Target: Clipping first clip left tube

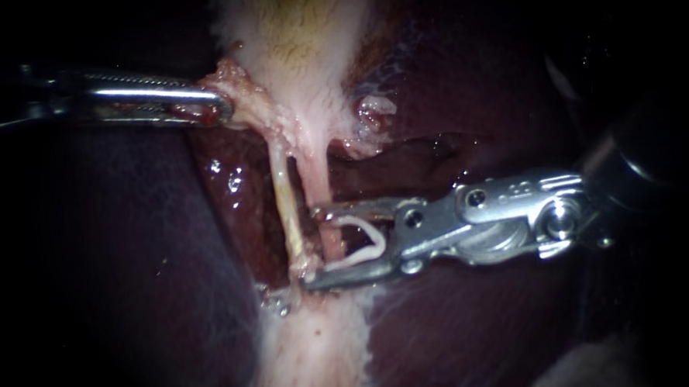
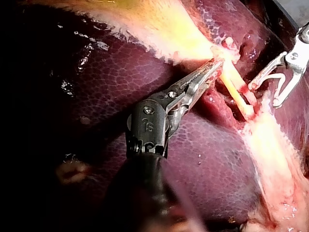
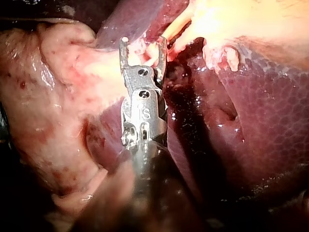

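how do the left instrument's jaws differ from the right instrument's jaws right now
Left instrument jaws lie close together, clamped on tissue; right instrument jaws stand wide apart, holding a white clip. Left jaws are long and slim; right jaws shorter, forked. No tube lies between the right jaws. Both are shiny metal.

Dark maroon liver [image 2: 145, 87] finely mottled, pale yellowish-white gallbladder [image 1: 304, 44], cream tube [image 1: 286, 199], white clip [image 1: 379, 245].

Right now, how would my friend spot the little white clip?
Find the dark red liver, then the shiny silver right instrument crossing it. Cradled in that instrument's forked tip is the white V-shaped clip, the only bent white loop, beside the pale straight tubes.
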`<state>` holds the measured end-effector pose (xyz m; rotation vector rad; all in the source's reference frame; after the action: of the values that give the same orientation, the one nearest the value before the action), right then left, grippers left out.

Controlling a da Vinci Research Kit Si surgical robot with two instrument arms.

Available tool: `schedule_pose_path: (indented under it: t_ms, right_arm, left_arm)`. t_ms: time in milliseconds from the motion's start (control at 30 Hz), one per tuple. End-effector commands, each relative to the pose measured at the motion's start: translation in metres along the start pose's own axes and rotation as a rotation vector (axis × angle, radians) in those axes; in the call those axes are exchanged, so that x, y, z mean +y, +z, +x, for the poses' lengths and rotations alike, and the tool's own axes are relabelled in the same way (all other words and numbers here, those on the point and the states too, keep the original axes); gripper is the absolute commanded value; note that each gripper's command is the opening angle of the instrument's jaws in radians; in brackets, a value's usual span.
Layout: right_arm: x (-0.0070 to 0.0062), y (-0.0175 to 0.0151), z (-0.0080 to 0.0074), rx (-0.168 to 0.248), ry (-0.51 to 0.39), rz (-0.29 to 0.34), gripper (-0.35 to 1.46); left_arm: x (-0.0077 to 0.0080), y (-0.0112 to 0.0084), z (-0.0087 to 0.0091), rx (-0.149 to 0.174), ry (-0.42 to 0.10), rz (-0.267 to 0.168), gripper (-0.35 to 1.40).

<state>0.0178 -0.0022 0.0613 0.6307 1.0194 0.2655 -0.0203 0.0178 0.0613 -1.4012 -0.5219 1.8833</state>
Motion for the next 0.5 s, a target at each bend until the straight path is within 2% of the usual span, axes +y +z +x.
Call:
schedule_pose_path:
  t_ms: [33, 200, 367, 500]
  right_arm:
    - [0.0002, 0.0003, -0.0003, -0.001, 0.002, -0.001, 0.49]
    - [0.0013, 0.0013, -0.0020, -0.001, 0.006, -0.007, 0.49]
    - [0.0025, 0.0022, -0.0039, -0.035, 0.023, -0.014, 0.50]
    - [0.0033, 0.0027, -0.0051, -0.037, 0.023, -0.015, 0.50]
  left_arm:
    - [0.0000, 0.0000, 0.0000, 0.000, 0.000, 0.001, -0.35]
    - [0.0000, 0.0000, 0.0000, 0.000, 0.000, 0.001, -0.35]
    - [0.0001, 0.0000, 0.0000, 0.000, 0.000, 0.001, -0.35]
    - [0.0001, 0.0000, 0.0000, 0.000, 0.000, -0.002, -0.35]
